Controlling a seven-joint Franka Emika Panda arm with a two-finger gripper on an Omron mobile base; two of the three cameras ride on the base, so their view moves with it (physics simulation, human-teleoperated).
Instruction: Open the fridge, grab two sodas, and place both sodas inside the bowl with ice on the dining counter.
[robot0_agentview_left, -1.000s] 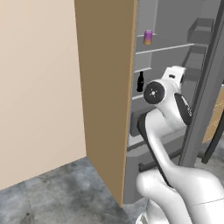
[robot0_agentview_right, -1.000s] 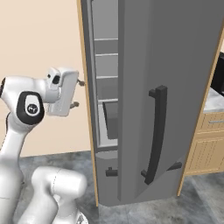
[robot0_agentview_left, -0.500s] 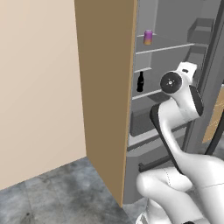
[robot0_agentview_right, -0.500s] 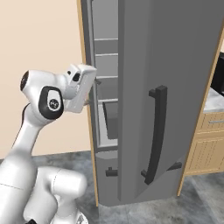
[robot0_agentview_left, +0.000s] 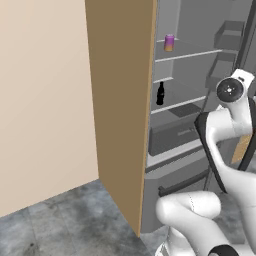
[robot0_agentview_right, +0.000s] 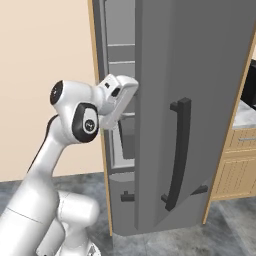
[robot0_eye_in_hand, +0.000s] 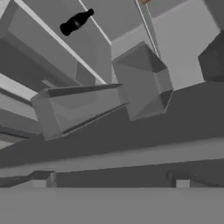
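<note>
- We see the fridge (robot0_agentview_left: 200, 100) standing open, its grey door (robot0_agentview_right: 200, 100) swung out toward the right of the right base view, with the dark vertical handle (robot0_agentview_right: 177, 150) on its face.
- The black bottle (robot0_agentview_left: 160, 93) stands upright on a middle shelf (robot0_agentview_left: 172, 105), near the tan side panel (robot0_agentview_left: 122, 100); the hand view shows it too (robot0_eye_in_hand: 76, 22), lying at a slant because that camera is rolled.
- The purple-pink can (robot0_agentview_left: 169, 42) stands on the shelf above, well apart from the bottle and further right.
- Neither soda has moved since a second ago; both sit just where they were.
- What has changed is the arm (robot0_agentview_right: 75, 120): a second ago the hand hung out to the left of the fridge opening, half a second ago it was at the opening's edge, and now it has swung in against the edge of the open door.
- In the left base view the elbow has shifted right and up, from in front of the shelves toward the door side, leaving the bottle and drawer (robot0_agentview_left: 172, 135) in plain sight.
- The claw (robot0_eye_in_hand: 109, 183) is spread wide and holds nothing; its two finger tips (robot0_eye_in_hand: 41, 180) rise far apart at the bottom of the hand view, pointed at the door bins (robot0_eye_in_hand: 140, 81).
</note>
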